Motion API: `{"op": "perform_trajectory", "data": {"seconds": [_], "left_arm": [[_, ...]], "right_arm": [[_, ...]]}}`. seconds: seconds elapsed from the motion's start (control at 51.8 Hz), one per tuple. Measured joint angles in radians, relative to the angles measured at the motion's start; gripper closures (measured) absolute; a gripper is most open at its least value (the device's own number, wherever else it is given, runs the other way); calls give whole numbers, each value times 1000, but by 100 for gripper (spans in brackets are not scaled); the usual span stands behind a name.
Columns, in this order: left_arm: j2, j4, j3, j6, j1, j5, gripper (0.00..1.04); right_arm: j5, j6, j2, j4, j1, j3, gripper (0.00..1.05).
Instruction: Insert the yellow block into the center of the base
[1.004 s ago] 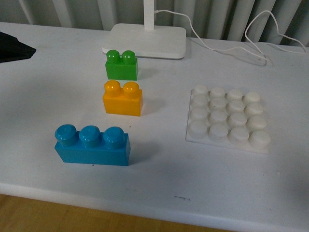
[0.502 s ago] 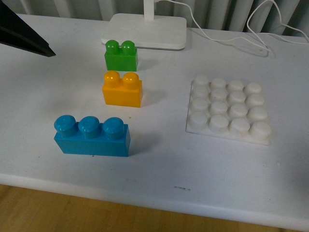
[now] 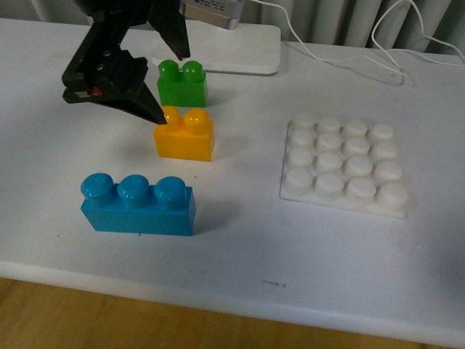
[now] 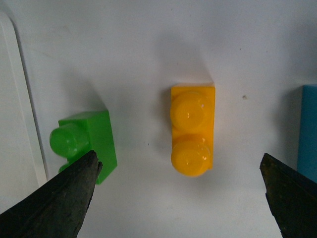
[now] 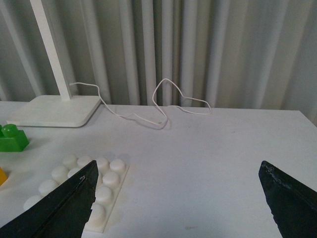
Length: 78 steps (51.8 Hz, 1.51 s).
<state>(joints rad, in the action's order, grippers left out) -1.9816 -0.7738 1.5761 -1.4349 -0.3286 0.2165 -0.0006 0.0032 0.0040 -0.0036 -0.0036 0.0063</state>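
We find the yellow block [image 3: 184, 137] and the base [image 3: 343, 166] apart on the table [image 3: 240, 247].
Our two-stud orange-yellow brick stands upright, studs up, left of the base. The base is a flat white square plate with a four-by-four grid of round studs, and it lies flat with every stud bare.

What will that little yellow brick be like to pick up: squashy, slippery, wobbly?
The yellow block looks like hard moulded plastic, so it probably keeps its shape when squeezed. Its glossy surface suggests a somewhat slippery grip. It sits flat and squat on the table, so a push would likely slide it, not tip it.
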Motion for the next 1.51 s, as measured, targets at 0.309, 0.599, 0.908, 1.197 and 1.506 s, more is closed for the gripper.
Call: {"op": "perform_trajectory", "data": {"seconds": [0.309,0.599,0.908,1.197,1.506], "left_arm": [[-82,-11,55,3,-30,-8,6],[-131,-5,66,2,-37,-10,6],[-177,0,82,2,-38,-12,6],[-210,-8,110,-1,-36,-12,6],[-216,-38,124,-2,-36,-12,60]], "right_arm": [[0,0,0,0,0,0,9],[0,0,0,0,0,0,9],[0,0,0,0,0,0,9],[0,0,0,0,0,0,9],[0,0,0,0,0,0,9]]}}
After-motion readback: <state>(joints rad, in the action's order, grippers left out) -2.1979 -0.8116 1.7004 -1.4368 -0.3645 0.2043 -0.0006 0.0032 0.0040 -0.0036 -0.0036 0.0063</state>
